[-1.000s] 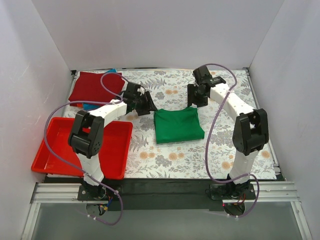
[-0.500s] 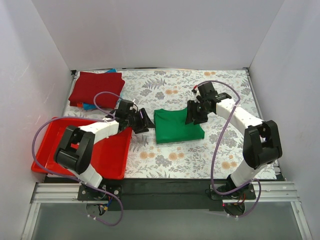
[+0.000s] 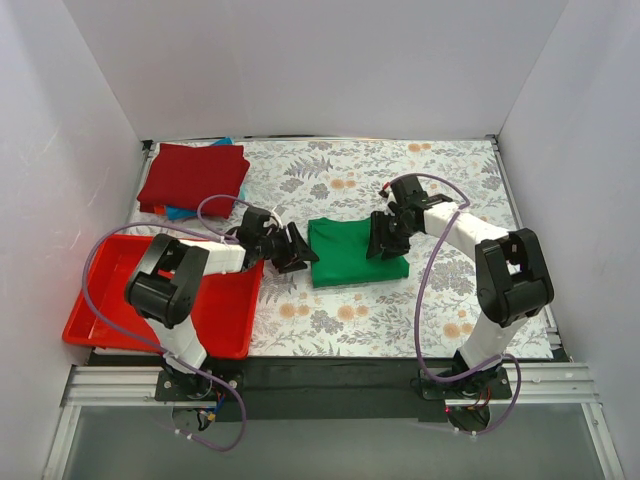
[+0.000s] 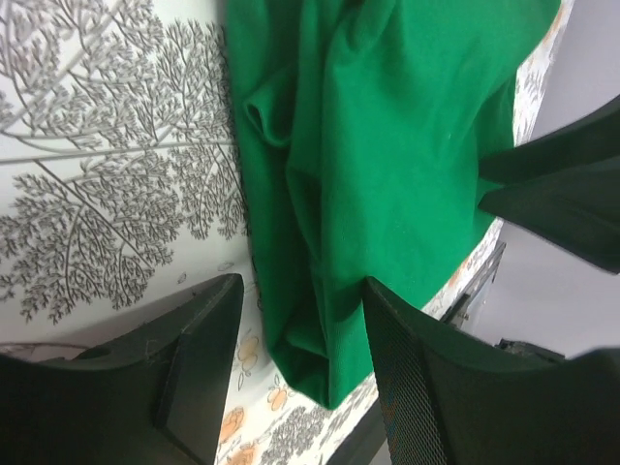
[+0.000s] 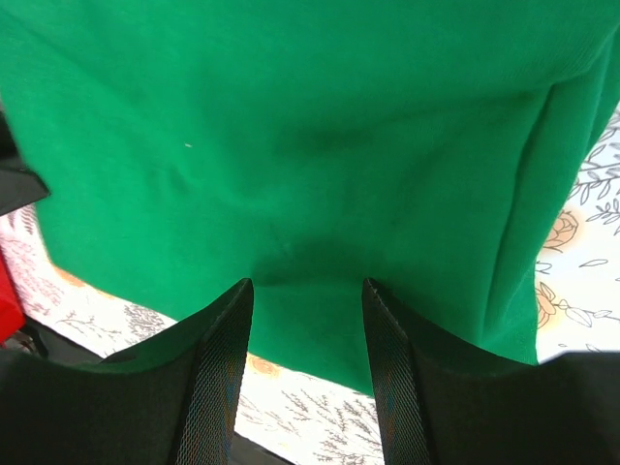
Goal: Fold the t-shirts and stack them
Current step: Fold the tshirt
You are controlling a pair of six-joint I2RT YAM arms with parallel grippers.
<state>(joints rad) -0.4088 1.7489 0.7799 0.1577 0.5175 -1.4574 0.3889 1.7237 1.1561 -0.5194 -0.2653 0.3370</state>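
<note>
**Green t-shirt flanked by two spread claws at mid-worktop**

The left claw (image 4: pixel 302 286) and the right claw (image 5: pixel 308 286) are both seen with jaws apart and nothing clenched. They are set at opposite side edges of the green t-shirt (image 3: pixel 355 255), which lies folded at the middle of the worktop (image 3: pixel 350 170). A dark red t-shirt (image 3: pixel 190 175) is piled over a blue one (image 3: pixel 180 212) at the far left corner. Stacking is judged to be the step in hand, and a pinch through all layers on both edges is called for next.
</note>
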